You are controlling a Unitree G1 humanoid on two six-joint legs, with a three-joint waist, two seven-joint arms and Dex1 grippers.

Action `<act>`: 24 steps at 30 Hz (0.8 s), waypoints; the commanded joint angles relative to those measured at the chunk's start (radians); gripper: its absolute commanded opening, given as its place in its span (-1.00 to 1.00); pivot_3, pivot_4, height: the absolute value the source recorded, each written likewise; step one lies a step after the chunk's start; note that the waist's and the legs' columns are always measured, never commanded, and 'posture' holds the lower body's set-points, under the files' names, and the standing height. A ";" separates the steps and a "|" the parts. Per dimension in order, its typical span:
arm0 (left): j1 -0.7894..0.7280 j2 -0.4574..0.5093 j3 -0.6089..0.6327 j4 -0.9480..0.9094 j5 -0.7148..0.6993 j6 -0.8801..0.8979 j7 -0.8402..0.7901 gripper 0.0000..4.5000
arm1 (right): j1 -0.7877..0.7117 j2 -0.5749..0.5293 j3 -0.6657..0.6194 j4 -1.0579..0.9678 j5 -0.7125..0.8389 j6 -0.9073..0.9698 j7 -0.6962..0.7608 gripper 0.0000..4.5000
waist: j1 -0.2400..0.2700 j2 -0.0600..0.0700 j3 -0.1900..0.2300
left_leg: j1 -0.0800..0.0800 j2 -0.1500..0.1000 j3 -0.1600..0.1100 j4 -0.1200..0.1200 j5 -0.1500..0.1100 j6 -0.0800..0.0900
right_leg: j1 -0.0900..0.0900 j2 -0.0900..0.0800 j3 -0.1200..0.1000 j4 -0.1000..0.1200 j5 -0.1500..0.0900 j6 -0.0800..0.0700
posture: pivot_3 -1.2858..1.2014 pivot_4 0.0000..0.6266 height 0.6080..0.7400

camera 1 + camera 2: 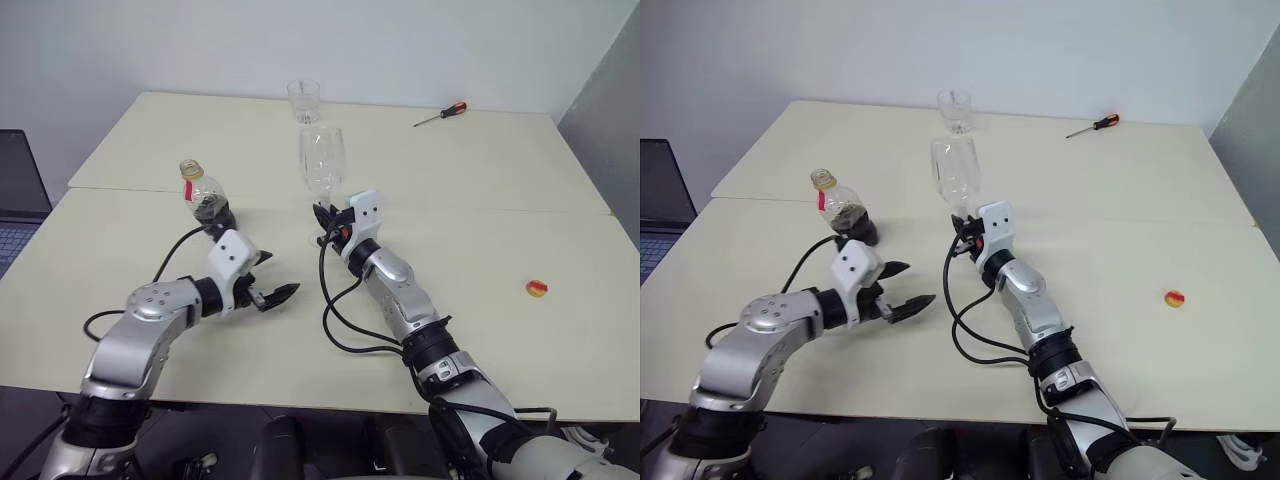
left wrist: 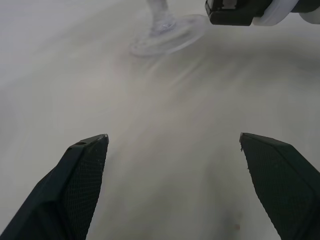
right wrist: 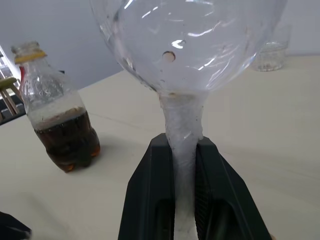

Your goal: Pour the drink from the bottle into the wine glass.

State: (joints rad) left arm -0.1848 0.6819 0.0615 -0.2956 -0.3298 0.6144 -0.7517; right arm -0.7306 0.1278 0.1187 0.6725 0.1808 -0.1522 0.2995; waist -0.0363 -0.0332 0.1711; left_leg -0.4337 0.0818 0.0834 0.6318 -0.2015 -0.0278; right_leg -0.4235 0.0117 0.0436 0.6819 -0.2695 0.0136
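Observation:
The bottle (image 1: 205, 195) stands upright on the table's left side, its mouth uncapped with a yellow ring and a red band at the neck. The dark brown drink (image 3: 67, 142) fills its lower part. To its right, the wine glass (image 1: 322, 165) is upright with an empty bowl. My right gripper (image 1: 324, 215) is shut on its stem (image 3: 182, 130). The glass's foot (image 2: 165, 40) is at table level; whether it touches the table is unclear. My left gripper (image 1: 278, 275) hangs open over bare table in front of the bottle, holding nothing.
A short clear tumbler (image 1: 303, 100) stands at the back of the cream table (image 1: 480, 190). A red-handled screwdriver (image 1: 440, 114) lies at the back right. A small yellow-and-red round thing (image 1: 537, 289) lies at the right. A dark laptop (image 1: 18, 200) sits off the left edge.

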 commanded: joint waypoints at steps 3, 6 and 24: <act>0.023 0.001 0.042 -0.103 -0.031 0.023 0.024 1.00 | -0.062 0.034 -0.019 0.176 -0.063 -0.114 -0.056 -0.93 | 0.001 -0.001 0.000 | 0.001 0.000 0.000 0.000 0.000 0.000 | 0.001 0.000 0.000 0.000 0.000 0.000 | 0.03 -0.52 1.00; 0.026 -0.004 0.042 -0.120 -0.038 0.035 0.038 1.00 | -0.076 0.040 -0.036 0.229 -0.066 -0.112 -0.081 -0.93 | 0.001 -0.001 -0.001 | 0.002 0.000 0.000 0.000 0.000 0.000 | 0.002 0.000 0.001 0.000 0.000 0.000 | 0.03 -0.52 1.00; -0.015 -0.024 0.017 0.000 0.015 -0.075 0.062 1.00 | 0.132 -0.044 0.066 0.091 -0.192 -0.142 0.051 -0.93 | 0.002 -0.004 -0.005 | 0.005 0.000 0.000 -0.001 0.002 -0.003 | 0.004 0.000 0.001 0.001 0.000 0.000 | 0.03 -0.52 1.00</act>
State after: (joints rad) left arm -0.1806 0.6596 0.0751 -0.2823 -0.3194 0.5671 -0.6886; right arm -0.6340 0.0891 0.1547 0.7450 0.0191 -0.3083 0.3314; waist -0.0341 -0.0376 0.1663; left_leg -0.4286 0.0818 0.0833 0.6313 -0.1994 -0.0308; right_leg -0.4198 0.0120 0.0445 0.6833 -0.2694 0.0132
